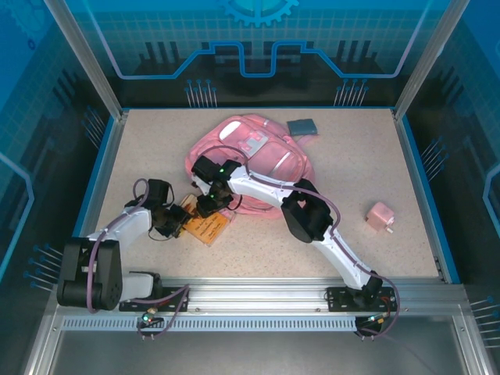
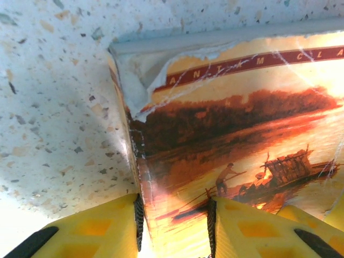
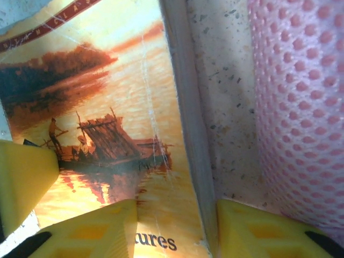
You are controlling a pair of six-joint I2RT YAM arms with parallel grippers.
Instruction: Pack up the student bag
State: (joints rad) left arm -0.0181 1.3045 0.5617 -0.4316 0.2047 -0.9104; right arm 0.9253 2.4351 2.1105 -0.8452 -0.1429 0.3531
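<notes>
The student bag (image 1: 262, 156), a pink backpack, lies flat at the middle back of the table. In the right wrist view its pink mesh (image 3: 301, 107) runs along the right. In front of it lies a worn book with an orange sunset cover (image 1: 207, 229). My left gripper (image 1: 181, 224) stands open astride the book's torn spine edge (image 2: 131, 140), one finger on the table side and one over the cover (image 2: 231, 123). My right gripper (image 1: 208, 206) is open astride the opposite page edge (image 3: 185, 129), close beside the bag.
A small blue-grey flat item (image 1: 301, 127) lies right of the bag's top. A small pink box (image 1: 380, 216) sits at the right. Raised blue rails (image 1: 426, 195) border the speckled tabletop (image 1: 141, 148). A yellow finger of the other gripper (image 3: 21, 177) touches the cover's left side.
</notes>
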